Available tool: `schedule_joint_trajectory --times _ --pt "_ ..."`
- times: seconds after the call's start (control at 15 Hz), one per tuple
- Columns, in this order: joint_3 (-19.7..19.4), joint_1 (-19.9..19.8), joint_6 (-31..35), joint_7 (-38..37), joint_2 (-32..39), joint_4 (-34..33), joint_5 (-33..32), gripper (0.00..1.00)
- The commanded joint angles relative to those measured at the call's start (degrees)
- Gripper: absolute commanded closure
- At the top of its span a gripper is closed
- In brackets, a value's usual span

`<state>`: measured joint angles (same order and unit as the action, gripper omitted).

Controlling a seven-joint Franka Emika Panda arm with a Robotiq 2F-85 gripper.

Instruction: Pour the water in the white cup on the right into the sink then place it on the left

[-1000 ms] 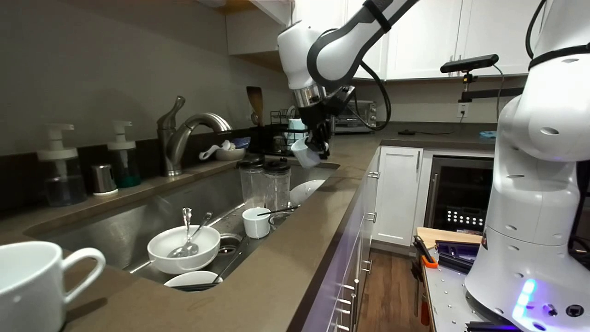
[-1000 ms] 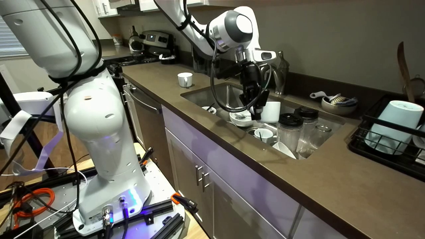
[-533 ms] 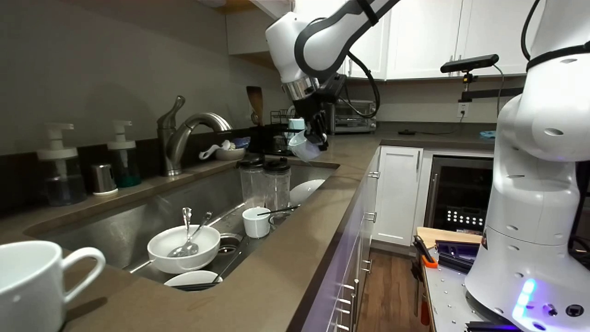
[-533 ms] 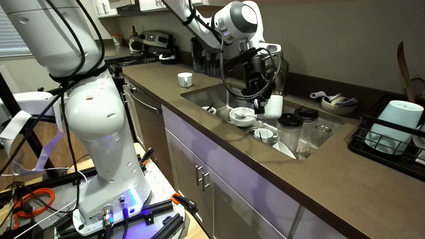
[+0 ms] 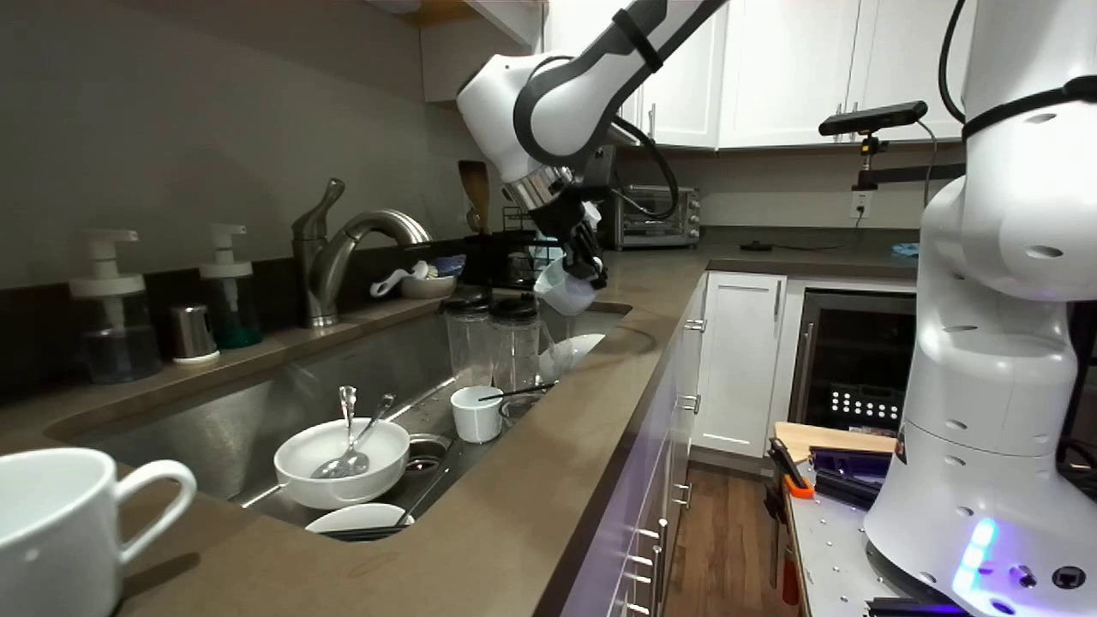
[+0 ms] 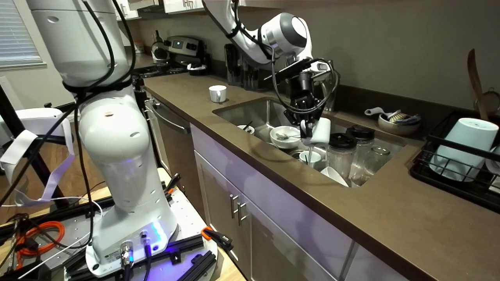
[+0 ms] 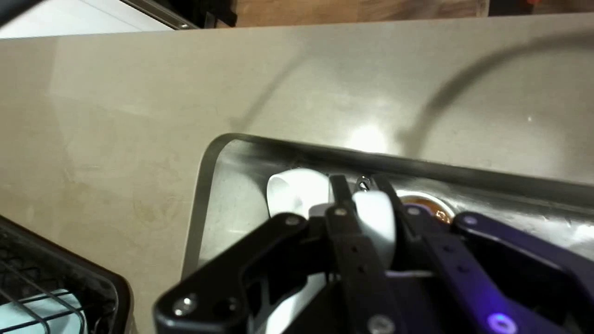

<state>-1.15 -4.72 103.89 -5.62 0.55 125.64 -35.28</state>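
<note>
Cup (image 5: 564, 293) status in an exterior view?

Held tilted above the far end of the sink (image 5: 368, 368), gripped by the black fingers (image 5: 586, 259). Two lidded jars (image 5: 516, 358) are stood in the sink near it. A white bowl (image 5: 343, 491) with spoons (image 5: 344, 465) in it is set at the near end, just beside the drain (image 5: 426, 458). On the bench (image 5: 480, 548) a loop-handled mug (image 5: 51, 548) is stood upright, cut off by the picture edge.

Anything being poured?

In an exterior view a thin clear stream (image 6: 310, 151) is seen under the cup's lower edge, in line with a small white cup (image 6: 315, 159) in the sink. Whether it is caught there cannot be told. The mug is seen on the bench beyond the sink; a black rack (image 6: 420, 174) holding an upturned pale-blue tumbler (image 6: 474, 130) is set at the opposite end.

Wrist view, grip confirmed?

Confirmed. White is seen pinched between the fingers. Which part of the cup is clamped cannot be told; most of it is hidden. A tilted white dish (image 7: 297, 190) is seen in the sink, near the fingertips. One rack corner is caught at the picture edge.
</note>
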Motion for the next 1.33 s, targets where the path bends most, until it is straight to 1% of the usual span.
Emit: schedule_joint_trajectory --times 0.0,0.13,0.4,0.67,0.93,1.27 --pt "0.1 1.9 -5.3 1.6 2.0 -3.1 -5.0 0.96" --pt "0.4 2.8 -6.4 2.0 2.2 -2.9 -7.2 0.96" --pt "1.5 4.8 -8.4 2.2 1.4 -1.5 -7.3 0.96" --pt "3.4 7.3 -12.2 0.8 1.2 -0.2 -9.9 0.96" --pt "5.4 9.7 -16.3 1.2 1.4 0.4 -14.9 0.96" --pt "7.3 11.4 -20.1 2.6 2.2 0.7 -22.6 0.96"
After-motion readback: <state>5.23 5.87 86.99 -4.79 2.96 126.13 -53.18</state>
